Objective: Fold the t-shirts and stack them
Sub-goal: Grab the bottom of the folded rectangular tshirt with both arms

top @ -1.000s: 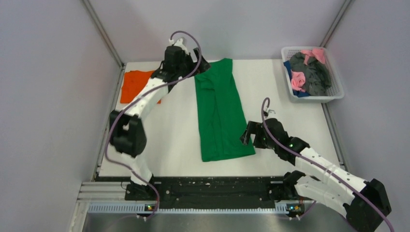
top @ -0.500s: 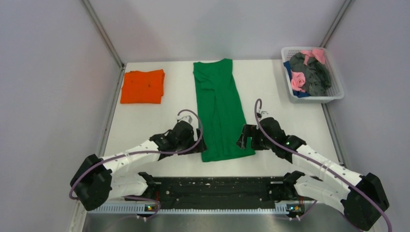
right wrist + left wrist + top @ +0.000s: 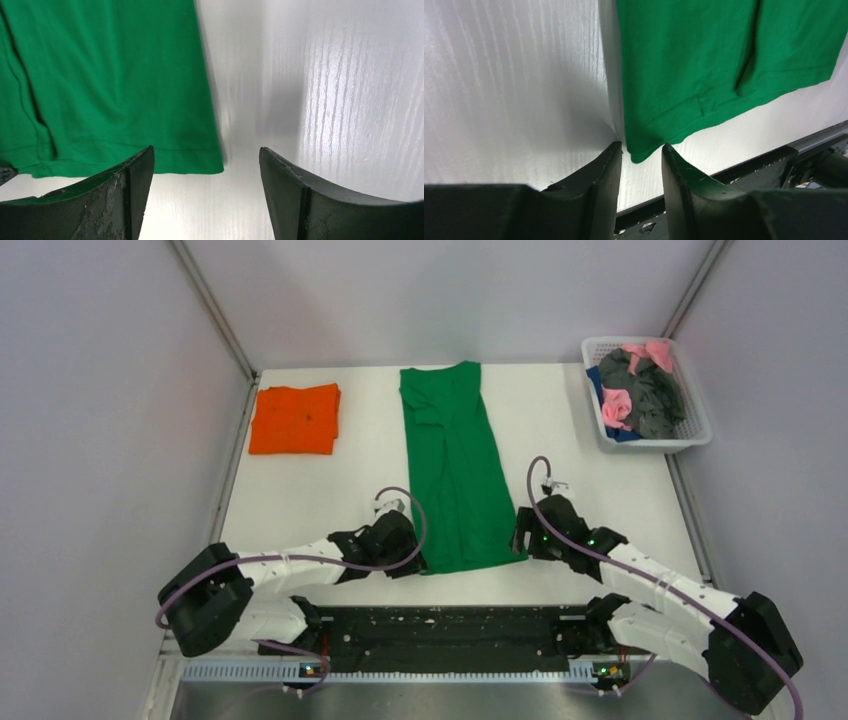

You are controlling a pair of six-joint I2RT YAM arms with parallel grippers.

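The green t-shirt (image 3: 455, 470) lies on the white table as a long narrow strip running from far to near. An orange t-shirt (image 3: 295, 418) sits folded at the far left. My left gripper (image 3: 415, 562) is low at the strip's near left corner. In the left wrist view the left gripper (image 3: 641, 147) has its jaws narrowed to a small gap, and the green corner (image 3: 639, 152) pokes between the tips, not pinched. My right gripper (image 3: 522, 538) is at the near right corner. In the right wrist view the right gripper (image 3: 206, 150) stands wide open with the hem corner (image 3: 210, 165) between its fingers.
A white basket (image 3: 648, 447) with pink, dark grey and blue garments stands at the far right. The black rail (image 3: 440, 625) with both arm bases runs along the table's near edge, just behind the grippers. Grey walls enclose the table on three sides.
My left arm swung from the shirt's far end to its near left corner, its jaws narrowing. My right gripper shifted slightly nearer to the right corner and closed a little.
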